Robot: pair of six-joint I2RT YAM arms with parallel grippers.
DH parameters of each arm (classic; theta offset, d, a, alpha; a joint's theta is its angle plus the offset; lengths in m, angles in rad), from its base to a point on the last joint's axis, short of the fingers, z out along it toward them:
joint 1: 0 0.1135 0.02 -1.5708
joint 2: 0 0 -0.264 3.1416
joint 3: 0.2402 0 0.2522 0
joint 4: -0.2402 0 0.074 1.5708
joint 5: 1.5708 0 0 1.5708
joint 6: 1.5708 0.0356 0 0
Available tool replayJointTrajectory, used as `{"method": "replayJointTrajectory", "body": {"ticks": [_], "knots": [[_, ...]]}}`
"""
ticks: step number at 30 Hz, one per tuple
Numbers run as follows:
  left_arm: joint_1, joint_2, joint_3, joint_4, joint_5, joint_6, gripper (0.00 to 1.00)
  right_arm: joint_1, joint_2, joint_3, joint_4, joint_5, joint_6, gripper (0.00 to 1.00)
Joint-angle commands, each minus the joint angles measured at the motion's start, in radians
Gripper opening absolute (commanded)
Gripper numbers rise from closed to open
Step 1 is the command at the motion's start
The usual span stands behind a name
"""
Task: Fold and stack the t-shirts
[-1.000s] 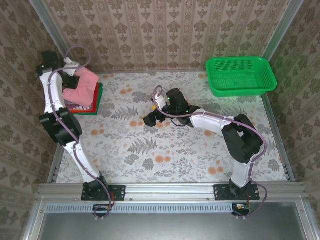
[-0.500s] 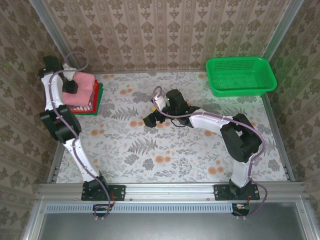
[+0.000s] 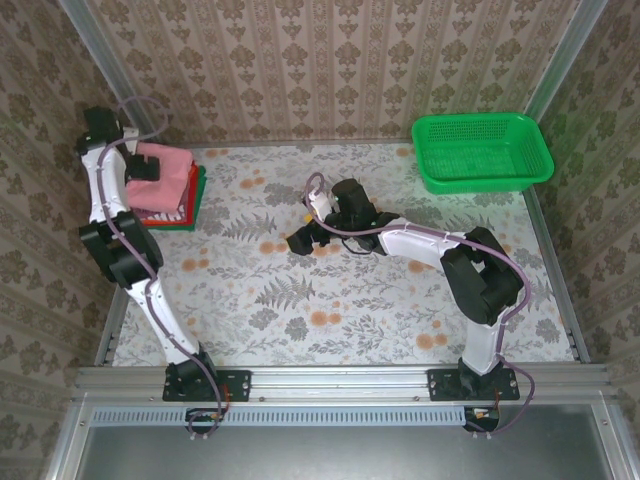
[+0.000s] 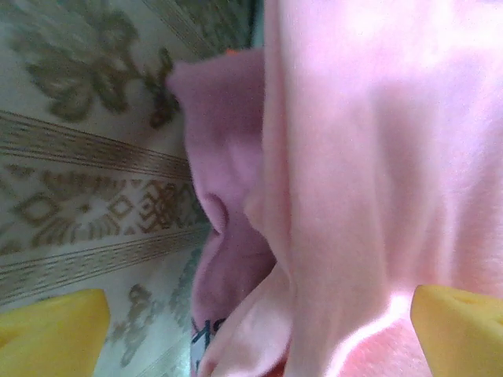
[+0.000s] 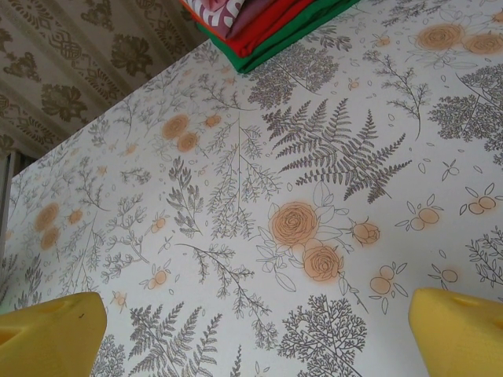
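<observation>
Nearest, my two arms are rising from the near edge of the flowered table (image 3: 350, 310). Further in, my right claw (image 3: 303, 239) is hanging low over the middle of the table, its yellow fingers (image 5: 47, 334) standing wide apart with nothing between them but fern and rose print. Beyond it, at the far left corner, the folded t-shirts are lying in one stack: the green one (image 5: 314, 22) at the bottom, the red-orange one (image 5: 275, 20) on it, the maroon one with white print (image 5: 220, 9) above that, and the salmon-pink shirt (image 3: 168, 165) on top. My left claw (image 3: 142, 170) is hovering at that pink shirt's left edge, released, its fingers (image 4: 460, 326) spread to both sides of the cloth. Whether they are brushing it I cannot quite tell, the wrist view being so close and blurred. Well apart, in the far right corner, the green mesh basket (image 3: 480, 150) is sitting against the wallpapered wall (image 3: 330, 70).
</observation>
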Motion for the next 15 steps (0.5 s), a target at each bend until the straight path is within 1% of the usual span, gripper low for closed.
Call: {"method": "replayJointTrajectory", "body": {"ticks": [1, 3, 7, 9, 10, 11, 12, 15], "knots": [[-0.042, -0.108, -0.033, 0.075, -0.050, -0.055, 1.00, -0.004, 0.006, 0.019, -0.005, 0.005, 0.020, 1.00], [-0.058, -0.116, -0.037, 0.083, -0.010, -0.062, 1.00, -0.004, 0.007, 0.020, -0.004, 0.004, 0.022, 1.00], [-0.049, -0.060, 0.009, 0.079, 0.145, -0.139, 0.98, -0.004, 0.007, 0.021, -0.007, 0.001, 0.022, 1.00], [-0.034, -0.008, 0.049, 0.068, 0.235, -0.187, 0.93, -0.004, 0.005, 0.018, -0.010, 0.002, 0.018, 1.00], [-0.025, 0.020, 0.067, 0.064, 0.289, -0.212, 0.87, -0.004, 0.004, 0.016, -0.011, 0.003, 0.018, 1.00], [-0.014, 0.043, 0.080, 0.062, 0.324, -0.233, 0.84, -0.004, 0.001, 0.014, -0.011, 0.005, 0.018, 1.00], [-0.004, 0.068, 0.089, 0.064, 0.344, -0.263, 0.83, -0.006, 0.001, 0.014, -0.014, 0.005, 0.017, 1.00], [0.028, 0.112, 0.086, 0.082, 0.338, -0.327, 0.85, -0.006, -0.003, 0.008, -0.017, 0.007, 0.019, 1.00]]}}
